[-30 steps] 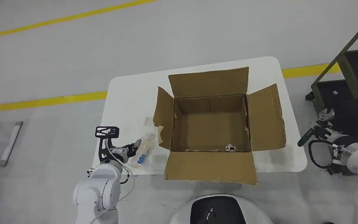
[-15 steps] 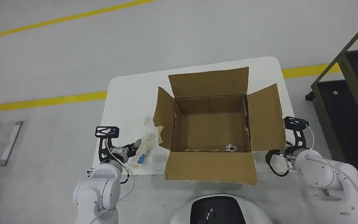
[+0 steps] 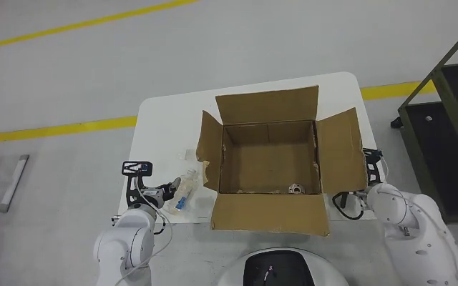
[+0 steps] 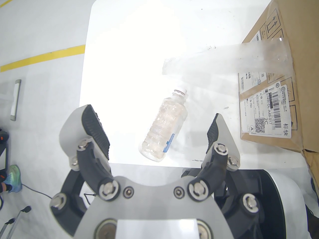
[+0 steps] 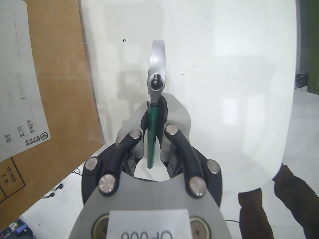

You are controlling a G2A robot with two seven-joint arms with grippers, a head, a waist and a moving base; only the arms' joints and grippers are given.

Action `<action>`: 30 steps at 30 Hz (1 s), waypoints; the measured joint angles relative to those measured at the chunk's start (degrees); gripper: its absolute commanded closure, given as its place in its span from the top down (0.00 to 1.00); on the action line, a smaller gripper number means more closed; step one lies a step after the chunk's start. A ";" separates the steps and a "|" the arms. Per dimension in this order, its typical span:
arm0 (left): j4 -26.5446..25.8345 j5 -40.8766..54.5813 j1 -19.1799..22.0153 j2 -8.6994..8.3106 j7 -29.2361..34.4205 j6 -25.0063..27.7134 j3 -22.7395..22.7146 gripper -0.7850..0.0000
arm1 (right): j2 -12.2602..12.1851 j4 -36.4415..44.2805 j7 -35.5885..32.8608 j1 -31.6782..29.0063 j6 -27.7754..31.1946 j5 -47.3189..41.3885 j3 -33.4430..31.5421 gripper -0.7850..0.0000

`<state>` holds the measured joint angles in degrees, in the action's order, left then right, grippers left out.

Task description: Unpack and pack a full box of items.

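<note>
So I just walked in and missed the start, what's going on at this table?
A two-armed robot works at an open cardboard box on a table. Its right end effector is shut on a green-handled metal tool beside the box's right flap. Its left end effector hangs open at a clear plastic bottle lying on the table beside the box. One small item sits inside the box.

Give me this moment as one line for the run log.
left gripper: open near bottle | right gripper: shut on green-handled tool beside box | box: open
</note>
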<state>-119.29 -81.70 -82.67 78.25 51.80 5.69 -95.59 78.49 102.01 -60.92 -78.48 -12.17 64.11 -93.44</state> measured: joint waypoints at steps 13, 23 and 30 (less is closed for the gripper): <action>0.00 0.00 0.00 0.00 0.00 0.00 0.00 1.00 | -0.72 1.03 -1.56 0.85 -0.66 0.89 -0.42 1.00; 0.00 0.00 0.00 0.00 0.00 0.00 0.00 1.00 | -1.15 3.86 -0.32 0.54 -1.01 -2.23 -2.17 0.97; 0.00 0.00 0.00 0.00 0.00 0.00 0.00 1.00 | -0.48 9.31 10.97 -3.34 -8.69 -11.05 -6.06 0.00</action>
<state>-119.29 -81.70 -82.67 78.25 51.80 5.69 -95.59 78.01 111.32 -49.95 -81.83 -20.87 53.06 -99.50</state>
